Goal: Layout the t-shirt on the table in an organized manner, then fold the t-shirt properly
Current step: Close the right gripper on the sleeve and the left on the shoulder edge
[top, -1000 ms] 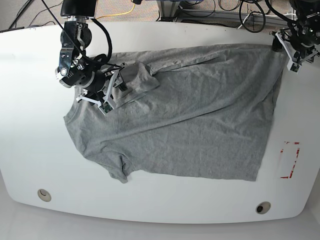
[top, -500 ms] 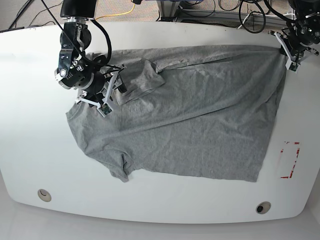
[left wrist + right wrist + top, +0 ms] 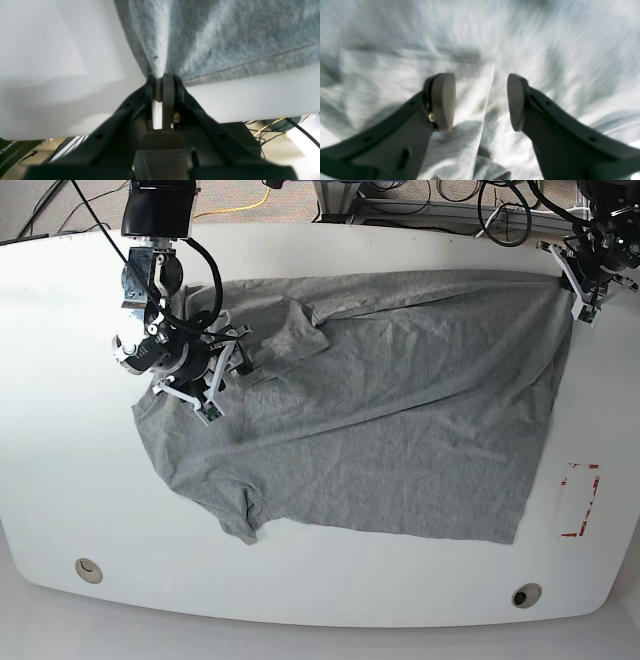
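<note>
Grey cotton is seen spread across most of the table (image 3: 60,430), the t-shirt (image 3: 400,420) lying largely flat in the base view with its hem toward 3 o'clock and its collar end toward 9 o'clock. One sleeve is shown sticking out at about 7 o'clock, while the other is folded over onto the body near 11 o'clock. At the 1 o'clock corner of the cloth, the left gripper (image 3: 160,85) is pictured with its jaws pinched tight on a peak of hem fabric, at the table's far edge. The right gripper (image 3: 480,100) is shown over the shoulder area at roughly 10 o'clock, its jaws spread wide with nothing between them; blurred grey cloth fills its wrist view. A red tape rectangle (image 3: 580,500) is visible on the bare white surface at 4 o'clock, just beyond the hem, and two round holes (image 3: 88,570) are seen along the near edge. No lettering can be made out on the fabric.
</note>
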Controlling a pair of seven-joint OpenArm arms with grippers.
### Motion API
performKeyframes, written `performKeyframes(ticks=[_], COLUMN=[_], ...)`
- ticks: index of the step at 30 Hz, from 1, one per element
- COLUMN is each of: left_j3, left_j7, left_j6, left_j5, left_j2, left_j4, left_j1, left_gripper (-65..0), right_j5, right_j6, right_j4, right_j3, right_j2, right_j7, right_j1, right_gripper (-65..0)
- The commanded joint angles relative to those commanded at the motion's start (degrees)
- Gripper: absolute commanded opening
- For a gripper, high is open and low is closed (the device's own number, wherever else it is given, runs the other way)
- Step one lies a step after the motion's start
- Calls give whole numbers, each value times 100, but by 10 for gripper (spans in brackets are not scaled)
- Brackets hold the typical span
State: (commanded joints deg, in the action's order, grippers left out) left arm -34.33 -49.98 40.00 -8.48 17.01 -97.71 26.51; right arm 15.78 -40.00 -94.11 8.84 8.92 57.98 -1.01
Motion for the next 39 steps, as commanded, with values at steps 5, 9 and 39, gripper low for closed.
performKeyframes(ticks=[5, 9, 39], left_j3=[0, 0, 0], left_j7=[0, 0, -105], left_j6=[0, 0, 0], left_j5=[0, 0, 18], left_j2=[9, 9, 9], left_j4=[0, 0, -545], left_j1=[0, -62, -316], left_gripper=[-650, -650, -647], right_j5=[0, 9, 9], right_j6=[0, 0, 0], right_j4=[132, 141, -79], right_j3=[0, -9, -9], right_j2=[0, -9, -149], right_j7=[-53, -62, 0], right_j1=[9, 26, 9], right_gripper=[-330, -330, -642])
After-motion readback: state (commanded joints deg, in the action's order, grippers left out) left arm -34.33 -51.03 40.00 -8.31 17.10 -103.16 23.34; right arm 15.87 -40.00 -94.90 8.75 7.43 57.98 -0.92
